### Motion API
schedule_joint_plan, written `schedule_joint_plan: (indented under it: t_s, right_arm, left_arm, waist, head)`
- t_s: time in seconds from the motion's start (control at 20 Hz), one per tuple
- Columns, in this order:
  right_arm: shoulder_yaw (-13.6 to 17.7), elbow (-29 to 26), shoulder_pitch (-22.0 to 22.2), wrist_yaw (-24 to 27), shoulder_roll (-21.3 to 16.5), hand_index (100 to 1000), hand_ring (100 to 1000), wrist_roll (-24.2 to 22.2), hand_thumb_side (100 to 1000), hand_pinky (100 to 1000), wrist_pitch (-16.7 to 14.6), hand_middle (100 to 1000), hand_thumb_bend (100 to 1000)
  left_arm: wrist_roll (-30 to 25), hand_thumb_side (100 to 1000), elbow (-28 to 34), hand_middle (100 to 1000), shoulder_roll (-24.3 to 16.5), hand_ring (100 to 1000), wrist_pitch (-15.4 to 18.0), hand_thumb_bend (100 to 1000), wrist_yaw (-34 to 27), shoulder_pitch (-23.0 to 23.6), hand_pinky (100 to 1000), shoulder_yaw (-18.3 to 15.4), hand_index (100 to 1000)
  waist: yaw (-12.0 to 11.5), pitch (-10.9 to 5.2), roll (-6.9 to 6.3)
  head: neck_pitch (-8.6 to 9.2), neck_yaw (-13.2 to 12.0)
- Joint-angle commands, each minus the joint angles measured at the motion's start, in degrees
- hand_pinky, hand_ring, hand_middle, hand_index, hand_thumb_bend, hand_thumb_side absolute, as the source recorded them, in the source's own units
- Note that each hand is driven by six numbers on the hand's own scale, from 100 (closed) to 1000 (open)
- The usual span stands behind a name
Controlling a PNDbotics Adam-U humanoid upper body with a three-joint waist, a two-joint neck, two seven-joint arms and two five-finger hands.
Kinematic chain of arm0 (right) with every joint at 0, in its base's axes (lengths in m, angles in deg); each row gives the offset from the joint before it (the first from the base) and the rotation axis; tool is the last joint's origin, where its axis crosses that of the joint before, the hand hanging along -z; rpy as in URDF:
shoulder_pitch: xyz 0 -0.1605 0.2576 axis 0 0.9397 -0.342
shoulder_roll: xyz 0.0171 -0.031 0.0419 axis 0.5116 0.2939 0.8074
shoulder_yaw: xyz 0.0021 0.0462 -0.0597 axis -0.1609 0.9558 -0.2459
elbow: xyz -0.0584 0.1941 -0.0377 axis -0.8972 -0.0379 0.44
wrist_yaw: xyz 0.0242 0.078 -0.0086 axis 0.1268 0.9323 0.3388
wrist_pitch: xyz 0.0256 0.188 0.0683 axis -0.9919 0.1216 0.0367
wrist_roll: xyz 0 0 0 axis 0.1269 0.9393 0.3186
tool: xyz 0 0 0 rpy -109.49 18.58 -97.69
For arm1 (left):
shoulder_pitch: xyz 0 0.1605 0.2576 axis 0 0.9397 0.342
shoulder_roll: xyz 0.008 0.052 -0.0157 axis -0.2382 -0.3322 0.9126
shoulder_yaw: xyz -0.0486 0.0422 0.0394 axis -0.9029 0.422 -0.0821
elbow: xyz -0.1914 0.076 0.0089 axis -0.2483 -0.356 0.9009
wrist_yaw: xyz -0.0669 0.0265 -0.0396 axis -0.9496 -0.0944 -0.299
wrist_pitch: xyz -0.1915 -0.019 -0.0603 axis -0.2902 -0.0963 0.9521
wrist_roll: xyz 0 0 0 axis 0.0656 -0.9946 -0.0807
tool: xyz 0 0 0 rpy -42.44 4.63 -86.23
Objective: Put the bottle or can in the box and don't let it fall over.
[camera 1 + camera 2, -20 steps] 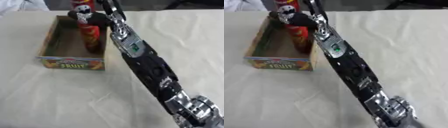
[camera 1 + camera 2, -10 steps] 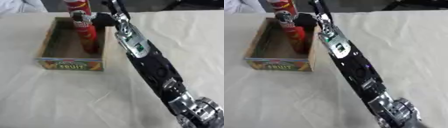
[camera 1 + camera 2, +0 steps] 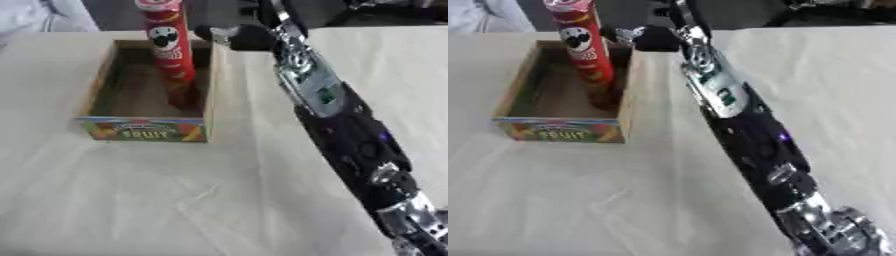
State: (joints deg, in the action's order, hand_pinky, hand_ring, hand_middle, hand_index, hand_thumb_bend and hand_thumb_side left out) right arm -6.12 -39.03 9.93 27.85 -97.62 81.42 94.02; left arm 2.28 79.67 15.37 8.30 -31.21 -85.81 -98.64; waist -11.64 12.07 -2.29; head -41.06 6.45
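Observation:
A tall red can (image 3: 172, 55) with a face printed on it stands upright inside the cardboard box (image 3: 144, 129), against the box's right wall. The box carries a coloured "FRUIT" label on its front. My right arm runs from the lower right up to the table's far side. My right hand (image 3: 241, 37) hovers by the box's far right corner, just right of the can and apart from it, fingers let out and holding nothing. My left hand shows in neither view.
A cream cloth (image 3: 175, 200) covers the table around the box. The table's far edge lies just behind the box, with dark space beyond it. Something pale (image 3: 52, 15) shows past the far left corner.
My right hand was wrapped round the can; it has let go and drawn off to the right. The can stays upright in the box.

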Motion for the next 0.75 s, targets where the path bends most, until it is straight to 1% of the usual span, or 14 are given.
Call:
schedule_joint_plan:
  t_s: [0.05, 0.15, 0.3, 0.35, 0.45, 0.65, 0.75]
  right_arm:
    - [0.41, -6.44, 1.55, 4.08, -5.62, 897, 825, -0.47, 164, 793, 1.65, 827, 761]
    - [0.71, -11.34, 4.34, 8.85, -9.27, 898, 824, -0.05, 159, 800, 3.26, 803, 756]
    - [1.73, -17.14, 8.67, 13.09, -13.83, 897, 799, 0.65, 157, 794, 4.87, 786, 754]
    - [2.05, -18.56, 9.87, 13.97, -14.98, 903, 774, 0.75, 156, 791, 5.2, 785, 754]
    - [2.88, -21.52, 13.05, 15.3, -17.68, 907, 760, 0.62, 157, 791, 5.39, 790, 754]
    - [5.04, -26.74, 19.37, 16.76, -22.22, 909, 756, 0.18, 158, 793, 5.25, 797, 755]
    - [6.44, -28.79, 22.28, 16.87, -23.82, 912, 775, 0.13, 157, 799, 4.89, 805, 754]
  left_arm:
    - [0.44, 581, 0.68, 668, -2.5, 720, 0.02, 639, 0.46, 0.14, 651, -0.92, 744]
    - [0.53, 581, 0.66, 669, -2.64, 720, -0.03, 640, 0.58, 0.2, 652, -0.92, 745]
    - [0.67, 581, 0.58, 669, -2.81, 720, -0.12, 640, 0.66, 0.27, 652, -0.92, 745]
    - [0.68, 580, 0.56, 669, -2.85, 721, -0.14, 642, 0.69, 0.28, 652, -0.92, 745]
    - [0.68, 580, 0.57, 670, -2.94, 721, -0.16, 642, 0.77, 0.39, 652, -0.95, 746]
    - [0.68, 580, 0.61, 670, -3.09, 722, -0.17, 642, 0.82, 0.47, 652, -0.97, 746]
    - [0.7, 580, 0.57, 669, -3.2, 722, -0.2, 641, 0.87, 0.6, 651, -1.02, 746]
  waist:
    - [0.39, -1.4, -0.16]
    - [0.84, -1.59, -0.12]
    - [1.39, -1.79, -0.06]
    - [1.54, -1.84, -0.04]
    - [1.87, -1.98, 0.02]
    - [2.49, -2.22, -0.01]
    - [2.84, -2.33, -0.12]
  head:
    - [-1.03, -1.66]
    - [-1.6, -2.54]
    - [-1.94, -3.44]
    - [-1.99, -3.6]
    - [-2.14, -3.9]
    - [-2.24, -4.25]
    - [-2.29, -4.54]
